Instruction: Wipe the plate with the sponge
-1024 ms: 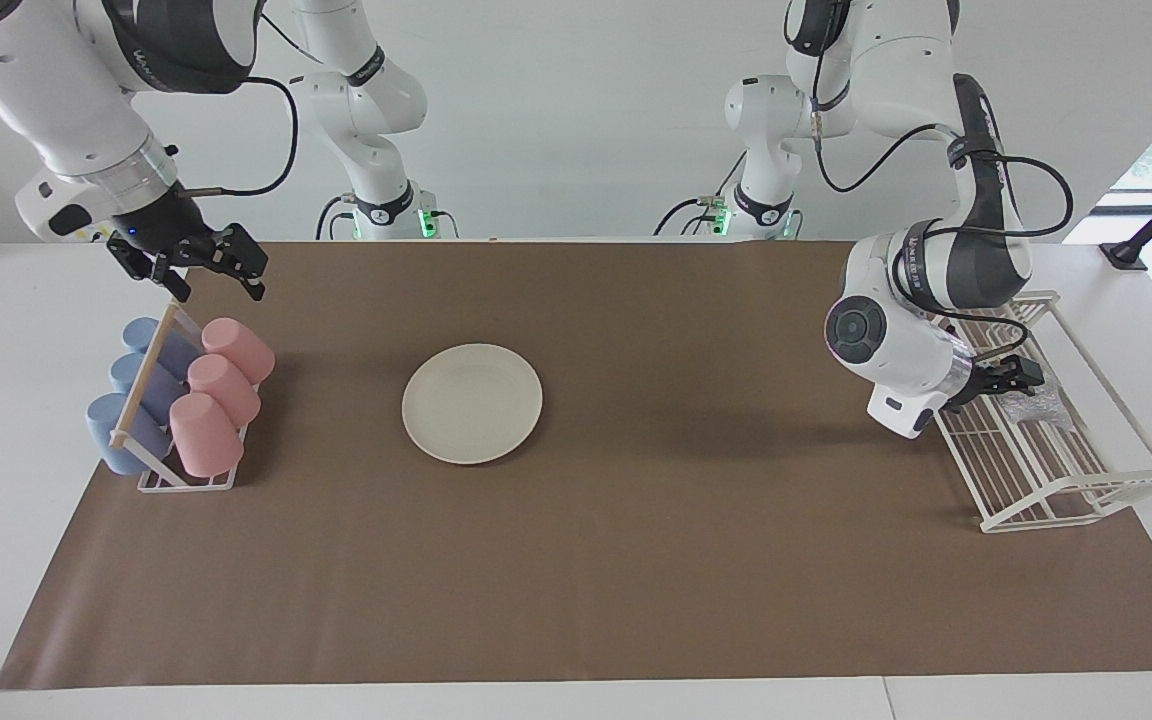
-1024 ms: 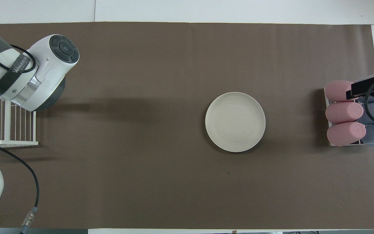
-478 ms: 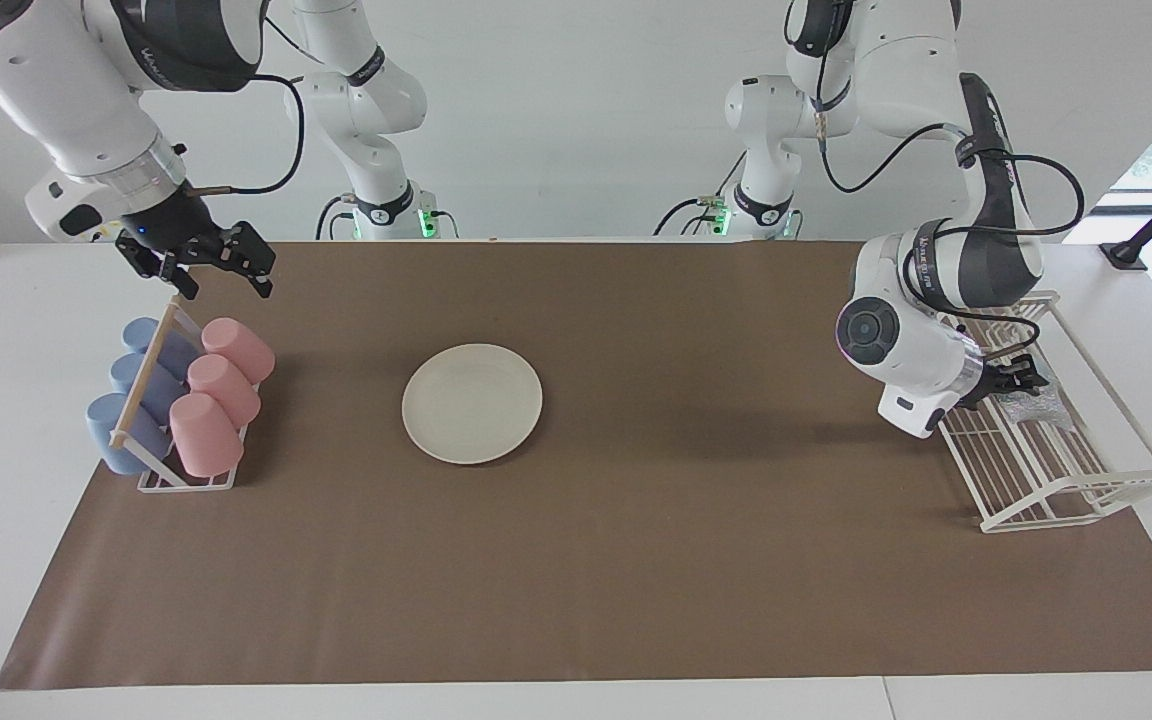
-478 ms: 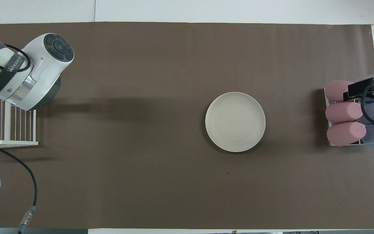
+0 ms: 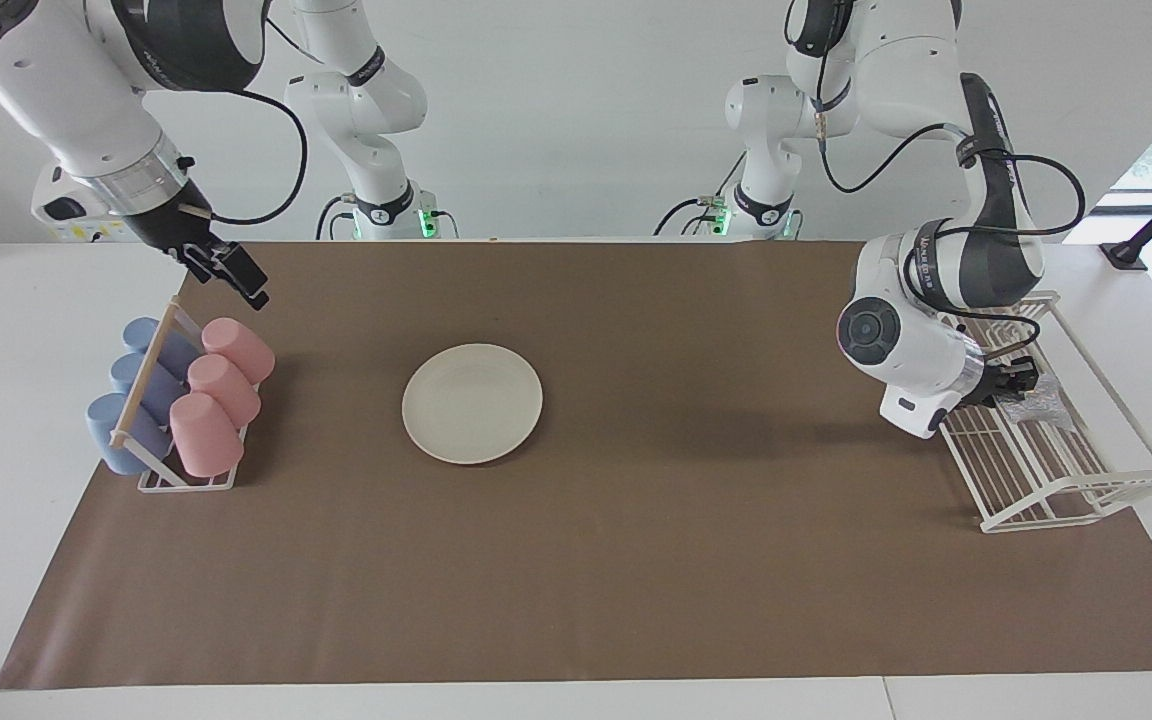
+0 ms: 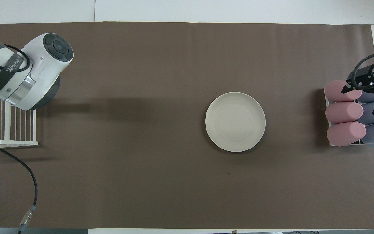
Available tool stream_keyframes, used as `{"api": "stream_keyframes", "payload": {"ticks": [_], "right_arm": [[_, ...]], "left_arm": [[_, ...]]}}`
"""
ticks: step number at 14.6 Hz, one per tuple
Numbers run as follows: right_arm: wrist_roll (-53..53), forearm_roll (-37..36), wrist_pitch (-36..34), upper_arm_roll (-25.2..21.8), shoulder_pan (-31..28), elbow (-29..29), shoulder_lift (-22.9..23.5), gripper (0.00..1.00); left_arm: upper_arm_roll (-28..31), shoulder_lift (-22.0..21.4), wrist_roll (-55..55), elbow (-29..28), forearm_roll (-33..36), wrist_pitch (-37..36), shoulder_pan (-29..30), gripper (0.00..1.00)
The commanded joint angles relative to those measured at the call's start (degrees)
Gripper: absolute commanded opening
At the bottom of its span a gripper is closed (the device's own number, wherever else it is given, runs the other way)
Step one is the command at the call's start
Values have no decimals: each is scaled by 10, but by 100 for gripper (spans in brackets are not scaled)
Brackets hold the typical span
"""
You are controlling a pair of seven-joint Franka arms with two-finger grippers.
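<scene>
The cream-white plate [image 5: 472, 403] lies flat on the brown mat near the middle of the table; it also shows in the overhead view [image 6: 235, 122]. The silvery sponge [image 5: 1036, 408] lies on the white wire rack [image 5: 1066, 480] at the left arm's end. My left gripper [image 5: 1018, 382] is low over the rack, right at the sponge; in the overhead view the arm's wrist hides it. My right gripper [image 5: 236, 277] is open and empty, in the air over the cup rack, also seen from overhead [image 6: 362, 100].
A wooden-railed cup rack [image 5: 151, 385] at the right arm's end holds three pink cups [image 5: 221, 390] and three blue cups [image 5: 131, 395] lying on their sides. The brown mat [image 5: 636, 560] covers most of the table.
My left gripper has pushed a little farther over the wire rack, up to the sponge. My right gripper has turned at the wrist and drawn slightly toward the robots above the cup rack.
</scene>
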Motion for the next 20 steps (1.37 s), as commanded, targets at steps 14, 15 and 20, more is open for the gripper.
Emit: {"api": "stream_keyframes", "payload": {"ticks": [14, 15, 20], "right_arm": [[509, 22, 31, 28, 41, -47, -30, 100], [542, 22, 34, 28, 41, -47, -30, 100], [548, 18, 47, 34, 73, -52, -32, 100]], "left_arm": [[6, -15, 5, 123, -81, -55, 3, 0], [6, -15, 8, 151, -126, -83, 3, 0], [6, -29, 16, 220, -340, -148, 10, 0]]}}
